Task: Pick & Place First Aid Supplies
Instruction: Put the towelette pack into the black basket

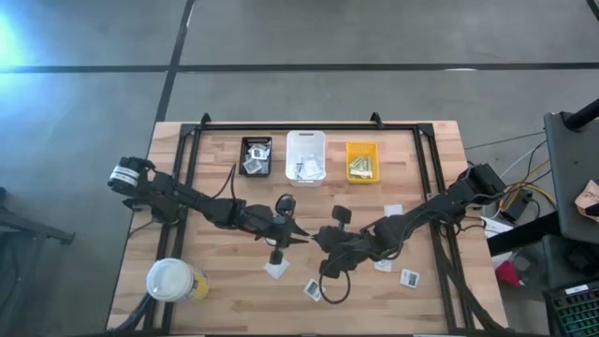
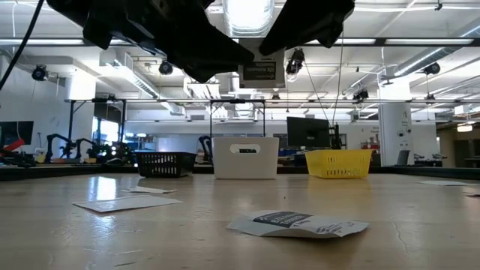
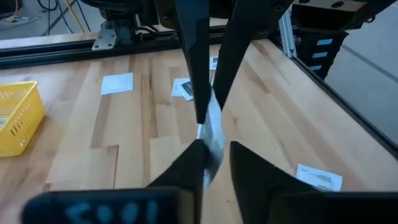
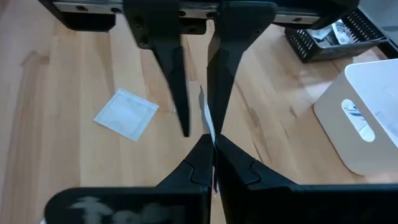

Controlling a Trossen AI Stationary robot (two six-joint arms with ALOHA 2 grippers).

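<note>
The black [image 1: 255,155], white [image 1: 305,156] and yellow [image 1: 362,161] bins at the desk's far edge hold some packets, several lie near the front edge [image 1: 409,277], and mid-desk the right hand [image 1: 318,238] pinches one packet [image 4: 206,121] while the left hand [image 1: 298,236], half-closed, brackets it.

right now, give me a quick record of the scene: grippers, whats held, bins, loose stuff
right gripper: mid-table, shut on a packet held edge-up
left gripper: tip to tip with the right one, fingers open either side of the same packet
bins: black, white, yellow in a row at the far edge, each with packets inside
loose packets: several flat on the table, near the grippers
cup: near left corner
</note>
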